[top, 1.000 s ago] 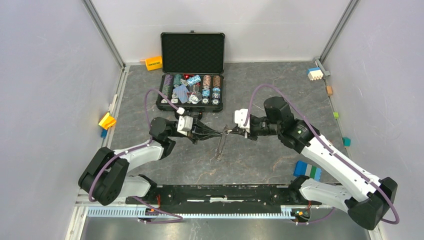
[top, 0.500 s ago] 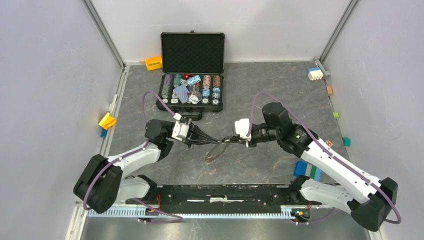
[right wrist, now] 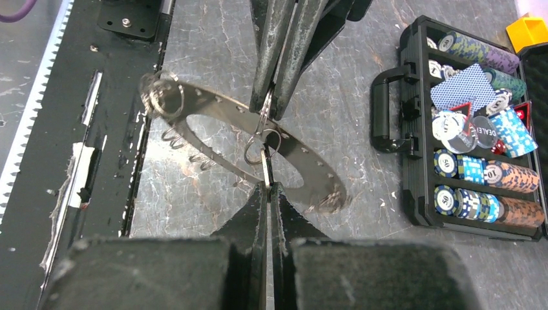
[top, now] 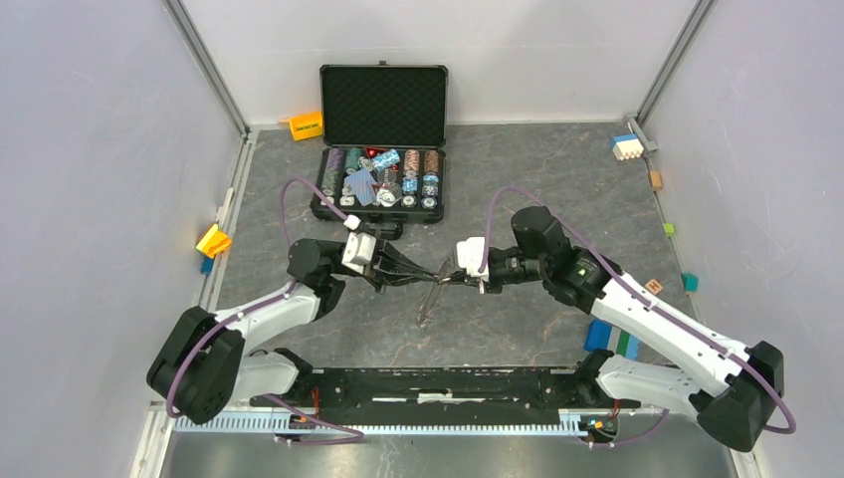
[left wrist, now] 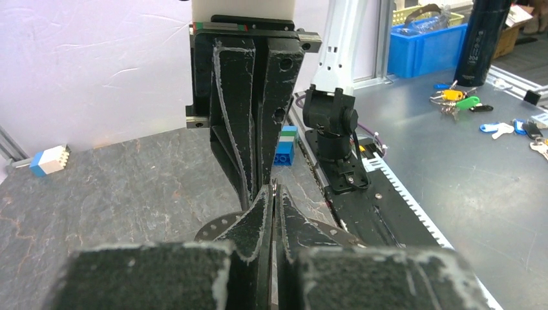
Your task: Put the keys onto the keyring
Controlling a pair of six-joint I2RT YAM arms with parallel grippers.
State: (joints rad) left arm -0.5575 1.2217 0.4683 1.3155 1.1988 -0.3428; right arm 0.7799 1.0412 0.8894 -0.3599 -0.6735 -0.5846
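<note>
**Grippers Meet at Keyring, One Slip From a Drop**

Just on the near side of the open black case (top: 383,105), the left gripper (right wrist: 270,106) is clamped on a small ring at the edge of the keyring (right wrist: 213,110), which hangs tilted. The right gripper (right wrist: 268,187) is pinched together on what looks like a key (right wrist: 262,143) at that same edge. Both holds are thin, on smooth metal. A twist or tug from either arm could pop the key free or let the ring fall. The table (top: 518,169) is grey and stone-patterned, enclosed by plain pale walls (top: 90,149).
</note>
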